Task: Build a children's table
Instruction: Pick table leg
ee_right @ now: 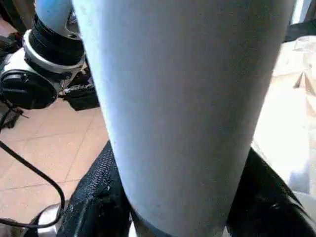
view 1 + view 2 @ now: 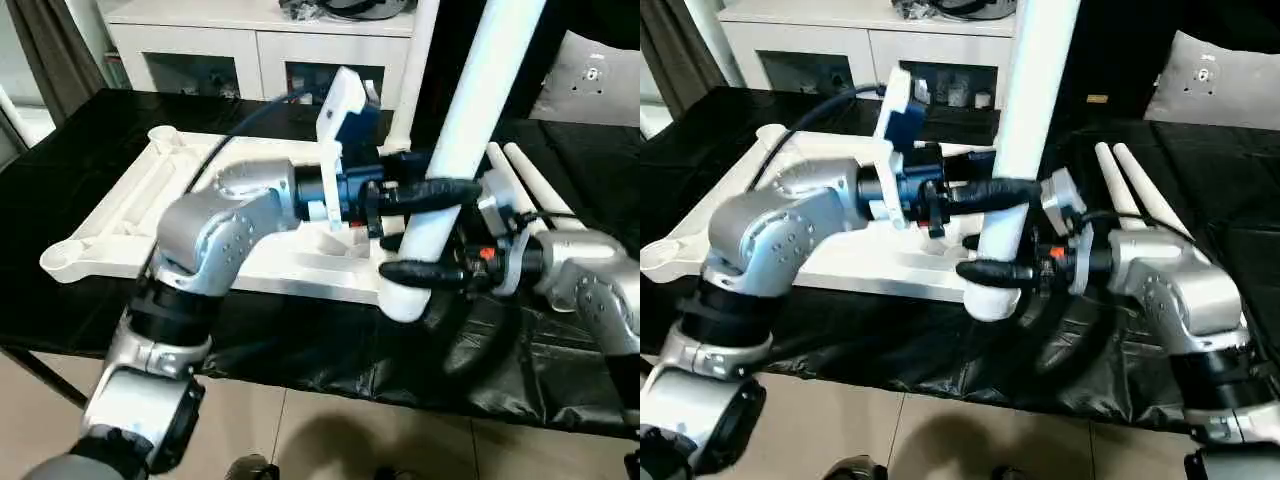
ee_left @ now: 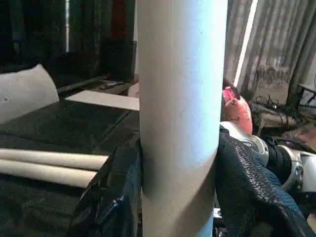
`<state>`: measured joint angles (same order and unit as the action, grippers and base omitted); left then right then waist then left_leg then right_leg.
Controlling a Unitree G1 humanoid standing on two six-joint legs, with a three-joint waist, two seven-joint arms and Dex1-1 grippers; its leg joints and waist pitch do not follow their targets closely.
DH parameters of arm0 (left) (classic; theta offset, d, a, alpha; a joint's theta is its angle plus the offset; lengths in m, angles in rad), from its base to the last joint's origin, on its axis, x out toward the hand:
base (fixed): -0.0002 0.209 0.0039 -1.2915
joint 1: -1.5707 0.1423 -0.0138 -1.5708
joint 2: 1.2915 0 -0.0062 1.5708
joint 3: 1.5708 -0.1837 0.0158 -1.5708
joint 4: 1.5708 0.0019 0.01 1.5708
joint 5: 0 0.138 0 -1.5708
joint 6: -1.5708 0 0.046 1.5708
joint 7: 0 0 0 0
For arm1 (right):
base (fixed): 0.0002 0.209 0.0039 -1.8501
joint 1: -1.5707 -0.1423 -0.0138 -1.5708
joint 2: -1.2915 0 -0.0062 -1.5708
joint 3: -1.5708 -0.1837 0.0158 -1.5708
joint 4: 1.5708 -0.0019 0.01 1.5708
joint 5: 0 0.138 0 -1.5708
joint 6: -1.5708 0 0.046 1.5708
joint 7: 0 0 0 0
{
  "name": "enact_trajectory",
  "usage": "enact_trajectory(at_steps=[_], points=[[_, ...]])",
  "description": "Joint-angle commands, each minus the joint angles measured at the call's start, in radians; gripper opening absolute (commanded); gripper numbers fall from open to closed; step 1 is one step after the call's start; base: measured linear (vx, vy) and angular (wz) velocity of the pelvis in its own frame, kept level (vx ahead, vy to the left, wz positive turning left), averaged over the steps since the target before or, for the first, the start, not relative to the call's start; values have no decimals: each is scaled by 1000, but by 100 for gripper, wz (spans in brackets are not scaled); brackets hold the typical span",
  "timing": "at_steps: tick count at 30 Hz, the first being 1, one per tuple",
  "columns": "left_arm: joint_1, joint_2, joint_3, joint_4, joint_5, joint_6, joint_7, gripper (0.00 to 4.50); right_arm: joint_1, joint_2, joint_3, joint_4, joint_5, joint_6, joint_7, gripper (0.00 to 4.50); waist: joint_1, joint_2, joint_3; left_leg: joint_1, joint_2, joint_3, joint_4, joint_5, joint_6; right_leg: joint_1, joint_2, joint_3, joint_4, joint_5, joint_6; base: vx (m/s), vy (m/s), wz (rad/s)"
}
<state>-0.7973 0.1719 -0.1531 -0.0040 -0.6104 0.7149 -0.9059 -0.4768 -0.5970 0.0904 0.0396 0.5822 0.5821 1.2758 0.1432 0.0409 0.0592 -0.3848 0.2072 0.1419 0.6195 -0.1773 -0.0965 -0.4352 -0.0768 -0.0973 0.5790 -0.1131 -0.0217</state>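
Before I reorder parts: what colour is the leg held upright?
White; the leg shows best in the right eye view.

Both grippers, left (image 2: 425, 190) above right (image 2: 425, 272), apparently clamped, arms converging.

Counter (image 2: 90, 130) draped in black sheeting. White cabinet (image 2: 260, 40) with dark glass compartments stands against the far wall. Grey curtain (image 2: 45, 45) hangs at far left. Beige floor tiles (image 2: 330, 440) with dark grout below. A pale panel (image 2: 1210, 80) sits far right.
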Motion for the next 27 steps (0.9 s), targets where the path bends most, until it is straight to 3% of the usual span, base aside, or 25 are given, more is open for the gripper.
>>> enact_trajectory(at_steps=[1, 5, 22, 23, 26, 27], points=[[-8, -6, -4, -50, -41, 36, -11, 236, -4, 2, -2, -4, -2, 7, -9, 195, 0, -21, -89, 2, -3, 19, -59, -160, 84, 75, -40, 18, -77, -476, -76, 0, 0, 0], [-2, -26, -1, -63, -68, 59, -3, 250, -3, 6, 0, -2, -4, 7, -12, 195, -1, -22, -87, 3, -3, 19, -59, -165, 83, 74, -40, 17, -79, -488, -73, 0, 0, 0], [27, -155, 8, -99, -90, 52, 89, 415, -6, 77, 20, 12, -35, -6, -86, 193, -2, -21, -87, 2, -5, 18, -59, -175, 85, 73, -38, 12, -88, -504, -53, 0, 0, 0], [28, -166, 21, -91, -81, 27, 107, 423, -5, 85, 11, 10, -25, -3, -94, 193, -1, -17, -87, 2, -5, 17, -59, -176, 85, 73, -38, 12, -86, -501, -55, 0, 0, 0], [23, -198, 77, -51, -86, -13, 159, 428, 0, 93, -5, 3, -4, 5, -104, 193, -2, -19, -87, 0, -7, 19, -57, -178, 89, 75, -36, 11, -90, -498, -54, 0, 0, 0], [1, -249, 200, 18, -170, -40, 215, 428, 8, 104, -28, -12, 21, 20, -117, 193, -1, -17, -87, -3, -12, 22, -54, -173, 92, 75, -34, 9, -92, -496, -61, 0, 0, 0]])
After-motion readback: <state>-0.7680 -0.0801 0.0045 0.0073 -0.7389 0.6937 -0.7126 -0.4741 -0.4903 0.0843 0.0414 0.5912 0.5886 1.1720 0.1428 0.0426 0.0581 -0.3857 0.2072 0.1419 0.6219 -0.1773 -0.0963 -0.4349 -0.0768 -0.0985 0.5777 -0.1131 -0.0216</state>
